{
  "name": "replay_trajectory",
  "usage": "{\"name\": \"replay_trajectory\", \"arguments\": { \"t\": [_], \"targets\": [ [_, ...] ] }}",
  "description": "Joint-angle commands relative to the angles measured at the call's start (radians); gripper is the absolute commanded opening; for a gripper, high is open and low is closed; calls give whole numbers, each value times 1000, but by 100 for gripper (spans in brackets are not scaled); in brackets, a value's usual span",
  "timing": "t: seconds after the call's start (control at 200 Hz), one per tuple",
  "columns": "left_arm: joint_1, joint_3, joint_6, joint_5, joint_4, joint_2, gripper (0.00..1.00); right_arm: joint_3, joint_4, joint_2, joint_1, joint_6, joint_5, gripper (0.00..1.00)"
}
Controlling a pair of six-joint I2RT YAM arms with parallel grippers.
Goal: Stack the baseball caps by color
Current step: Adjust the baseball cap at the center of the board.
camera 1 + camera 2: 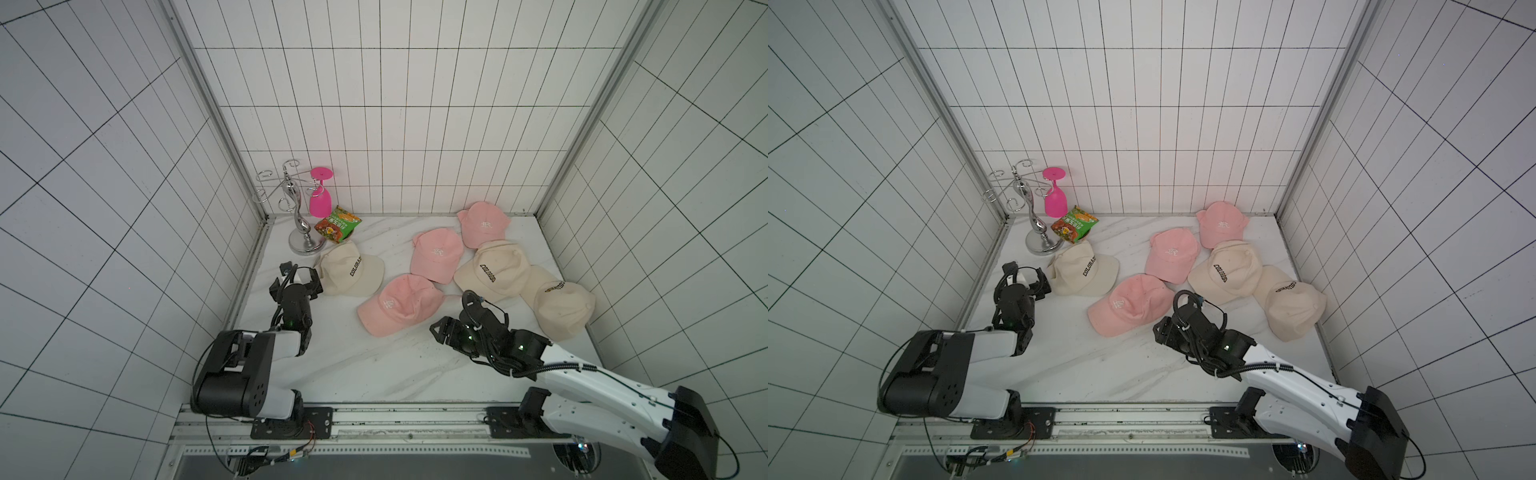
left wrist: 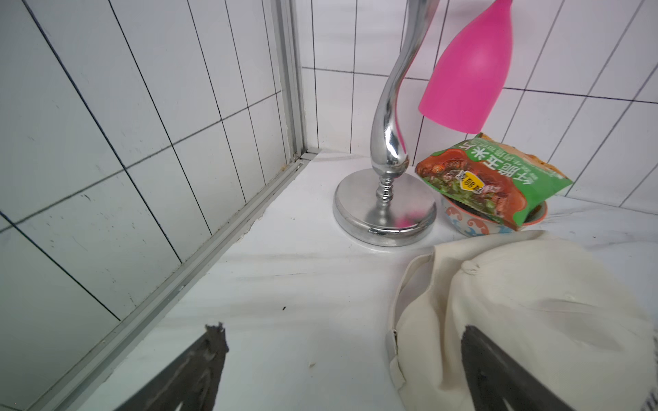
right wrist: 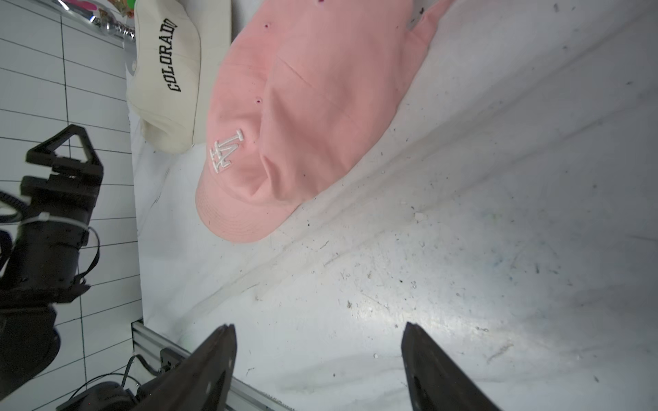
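**Six caps spread on the desk, both grippers open**

At the far left, the left gripper [image 1: 302,276] stands low over the white marble desk [image 1: 374,374] with its jaws wide apart and holds nothing. In the left wrist view, one finger [image 2: 498,373] lies in front of the back of the left cream cap [image 1: 351,270], and the edge of this cap reaches a little into the gap between the jaws. This cap shows black "COLORADO" lettering.

Behind it, in the far left corner, stands a chrome glass rack [image 1: 305,245]. A hot-pink goblet [image 1: 320,201] hangs upside down on it. Just beside the base of the rack, a green snack packet [image 1: 337,224] rests on a small patterned bowl [image 2: 466,224].

Toward the middle lies the near pink cap [image 1: 399,305], with its brim pointing to the front left and white embroidery on the crown. Its back meets the near edge of the middle pink cap [image 1: 436,255]. Farther right and close to the back wall is the far pink cap [image 1: 482,224].

The middle cream cap [image 1: 490,270] lies just in front of the far pink cap and touches it. It also overlaps the right cream cap [image 1: 557,303], which sits near the right wall. Which of these two is on top I cannot tell.

The right gripper [image 3: 317,332] is above bare desk, near the front of the near pink cap. Its jaws are apart with nothing between them.
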Motion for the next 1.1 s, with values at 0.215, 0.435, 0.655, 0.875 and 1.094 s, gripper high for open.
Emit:
{"name": "replay_trajectory", "arguments": {
  "t": [0.215, 0.435, 0.655, 0.875, 1.094],
  "targets": [
    [-163, 246, -311, 247, -801, -484, 98, 109, -22, 67, -81, -61, 99, 78],
    [-352, 325, -469, 412, -1025, -543, 99, 162, 17, 166, -173, -84, -4, 79],
    [-500, 400, -544, 417, -1163, -425, 99, 256, 54, 342, -167, -64, -66, 78],
    [-502, 422, -578, 338, -1252, -355, 99, 353, 70, 541, -128, -93, -22, 74],
    [-502, 391, -563, 270, -1243, -371, 99, 399, 68, 658, -126, -218, -4, 28]
  ]
}}
